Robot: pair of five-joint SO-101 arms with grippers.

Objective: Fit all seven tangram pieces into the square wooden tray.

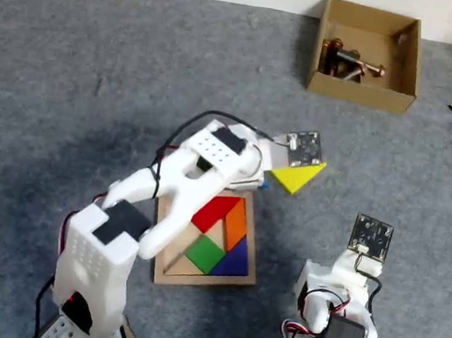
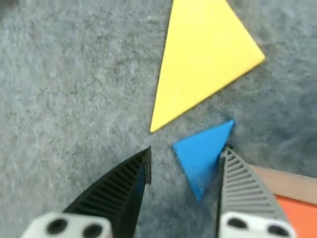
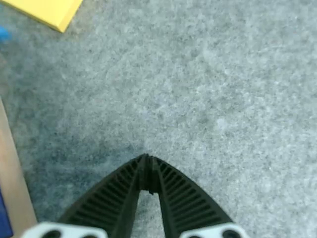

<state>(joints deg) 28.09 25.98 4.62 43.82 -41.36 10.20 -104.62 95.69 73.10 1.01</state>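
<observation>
1. The square wooden tray (image 1: 163, 276) lies flat on the grey felt counter (image 1: 72, 74). It holds a red triangle (image 1: 214, 211), an orange piece (image 1: 238, 225), a green square (image 1: 204, 254) and a dark blue triangle (image 1: 234, 262). Bare wood shows beside them.
2. A small light-blue triangle (image 2: 203, 153) lies on the counter just outside a tray corner.
3. A large yellow triangle (image 2: 203, 59) lies just beside it, not touching.
4. The left gripper (image 2: 185, 151) is released, its fingers either side of the light-blue triangle.
5. The right gripper (image 3: 147, 158) is clenched on nothing, above bare counter near the tray's side.
6. An open cardboard box (image 1: 357, 93) of coppery metal parts sits well apart.
</observation>
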